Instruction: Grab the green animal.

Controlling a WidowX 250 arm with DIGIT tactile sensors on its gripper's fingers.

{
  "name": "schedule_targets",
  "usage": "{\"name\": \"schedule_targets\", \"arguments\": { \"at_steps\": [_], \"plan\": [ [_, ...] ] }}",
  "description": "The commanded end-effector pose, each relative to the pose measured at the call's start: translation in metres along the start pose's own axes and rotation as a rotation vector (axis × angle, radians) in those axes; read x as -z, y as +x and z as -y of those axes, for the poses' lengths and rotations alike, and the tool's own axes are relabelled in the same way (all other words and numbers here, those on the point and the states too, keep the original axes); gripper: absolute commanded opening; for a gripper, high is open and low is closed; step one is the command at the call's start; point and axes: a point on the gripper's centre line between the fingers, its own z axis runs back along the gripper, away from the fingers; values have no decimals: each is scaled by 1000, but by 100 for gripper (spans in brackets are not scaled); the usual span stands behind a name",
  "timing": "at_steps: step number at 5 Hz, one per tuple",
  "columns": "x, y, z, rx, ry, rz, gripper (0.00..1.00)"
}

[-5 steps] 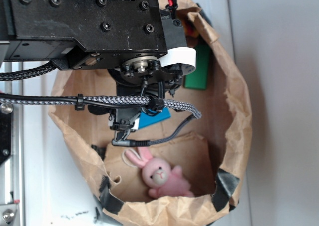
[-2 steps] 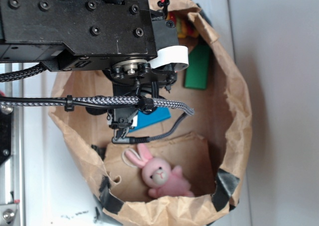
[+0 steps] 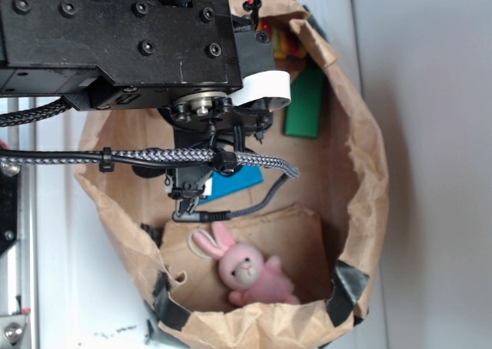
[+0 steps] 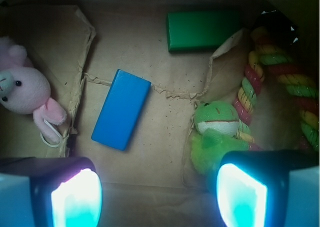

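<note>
One green animal (image 4: 215, 137) beside gripper (image 4: 159, 197)

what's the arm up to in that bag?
The WidowX arm is reaching down into the paper bag after the green animal. The gripper hangs above the bag floor with its jaws open and nothing between them; the toy lies just ahead of the jaw on the right side of the wrist view, beside the coloured rope. The blue block, green block and pink bunny lie untouched.
</note>
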Motion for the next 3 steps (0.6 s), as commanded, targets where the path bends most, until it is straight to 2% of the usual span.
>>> {"name": "schedule_targets", "arguments": {
  "at_steps": [1,3],
  "plan": [
    [10,18,-10,34,29,77,100],
    [26,14,-15,50,53,71,100]
  ]
}}
